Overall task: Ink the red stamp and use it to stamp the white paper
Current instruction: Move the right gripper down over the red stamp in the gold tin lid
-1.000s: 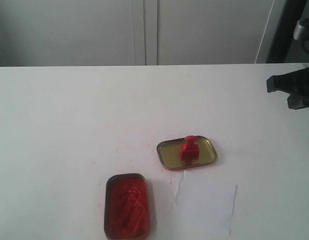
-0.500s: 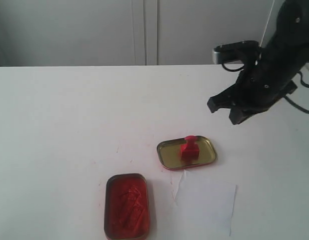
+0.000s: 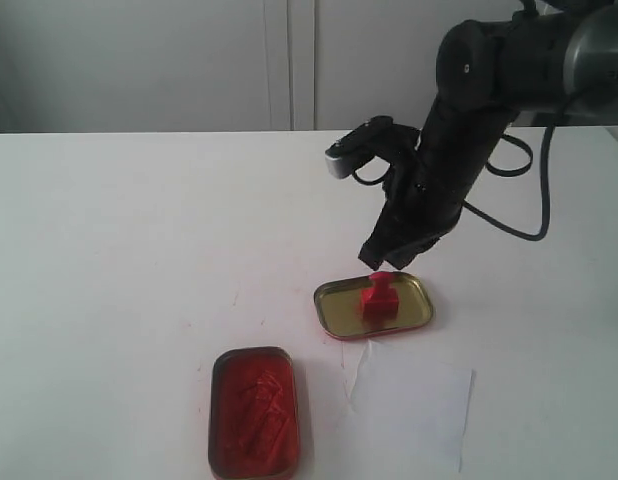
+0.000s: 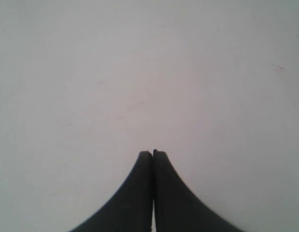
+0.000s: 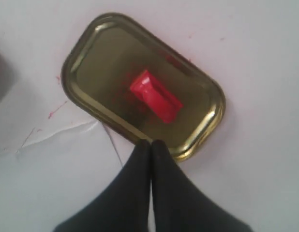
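Stamps: one red stamp, upright in your gold tin.
Tins: two, counting the ink tin.
Paper: one white paper, just beside the gold tin.
Claws: right gripper above the stamp, left gripper over table, both clenched empty.

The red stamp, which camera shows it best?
The right wrist view: the red stamp appears large, from above, inside the gold tray. The exterior view shows it small and upright. The left wrist view misses it.

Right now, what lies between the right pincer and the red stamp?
Nothing: the right wrist view shows only bare gold tin floor between the shut right pincer and the red stamp.
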You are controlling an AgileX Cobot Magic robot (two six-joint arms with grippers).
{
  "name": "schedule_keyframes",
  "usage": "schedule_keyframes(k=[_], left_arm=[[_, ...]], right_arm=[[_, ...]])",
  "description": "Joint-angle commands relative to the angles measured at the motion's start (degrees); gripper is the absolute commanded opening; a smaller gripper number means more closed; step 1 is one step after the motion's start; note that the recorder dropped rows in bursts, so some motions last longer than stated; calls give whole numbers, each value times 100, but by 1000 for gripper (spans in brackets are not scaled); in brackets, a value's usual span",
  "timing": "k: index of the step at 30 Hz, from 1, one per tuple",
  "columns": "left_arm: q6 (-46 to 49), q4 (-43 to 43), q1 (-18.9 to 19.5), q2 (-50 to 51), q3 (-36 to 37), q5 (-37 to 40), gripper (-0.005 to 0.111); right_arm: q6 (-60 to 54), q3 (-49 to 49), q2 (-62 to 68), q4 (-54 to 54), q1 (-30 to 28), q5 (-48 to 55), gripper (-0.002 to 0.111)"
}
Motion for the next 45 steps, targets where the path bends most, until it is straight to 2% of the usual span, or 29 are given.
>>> schedule_keyframes(k=[1,5,11,19,22,32,45], left_arm=[[-10,1,4,-20,56,93,0],[-10,1,4,-20,56,93,0],[-10,1,4,-20,56,93,0],[-10,1,4,-20,56,93,0],[-10,1,4,-20,56,93,0],[-10,1,4,-20,56,93,0],[-10,1,4,-20,56,93,0]], right_arm=[[-1361,-46,61,177,58,-127,0],[-2313,-46,113,198,58,-127,0],[-2866,-46,253,213,58,-127,1],[-3697,-46,263,203,58,-330,26],[-4049,-46,263,203,58,-415,30],[-4489,-46,494,183,58,-497,30],[-4489,-46,836,63,58,-773,30]])
